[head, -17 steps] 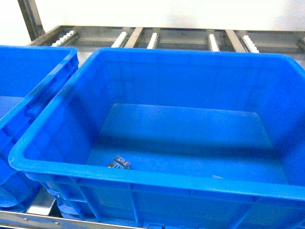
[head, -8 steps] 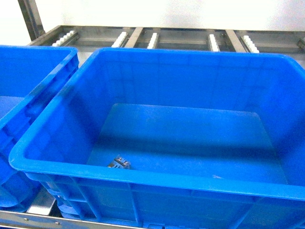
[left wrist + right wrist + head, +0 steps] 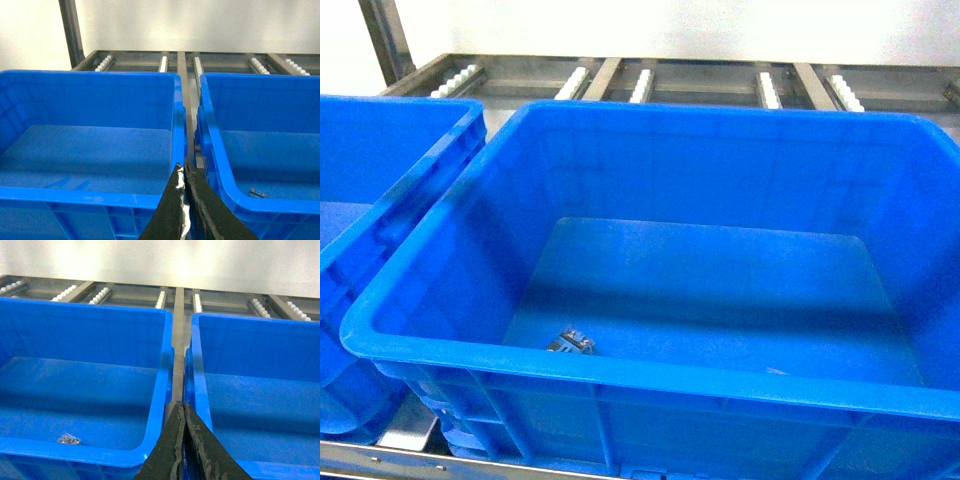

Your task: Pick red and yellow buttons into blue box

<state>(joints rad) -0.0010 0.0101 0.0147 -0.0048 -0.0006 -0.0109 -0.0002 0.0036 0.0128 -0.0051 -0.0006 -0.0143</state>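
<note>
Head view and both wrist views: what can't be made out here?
- Small grey object on the blue box floor: too small to identify in every view.
- Red and yellow buttons: visible nowhere.
- Left gripper, right gripper: fingers closed together with nothing visible between; arms cut off by the bottom edge.
- Neighbouring crate: cut off by the head view's left edge.

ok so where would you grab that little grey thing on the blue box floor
Likely from straight above, pinching across its narrow width: the small grey piece lies flat on the blue box floor, by the near wall, so deep walls block a side approach. Finer shape is too small to tell.
</note>
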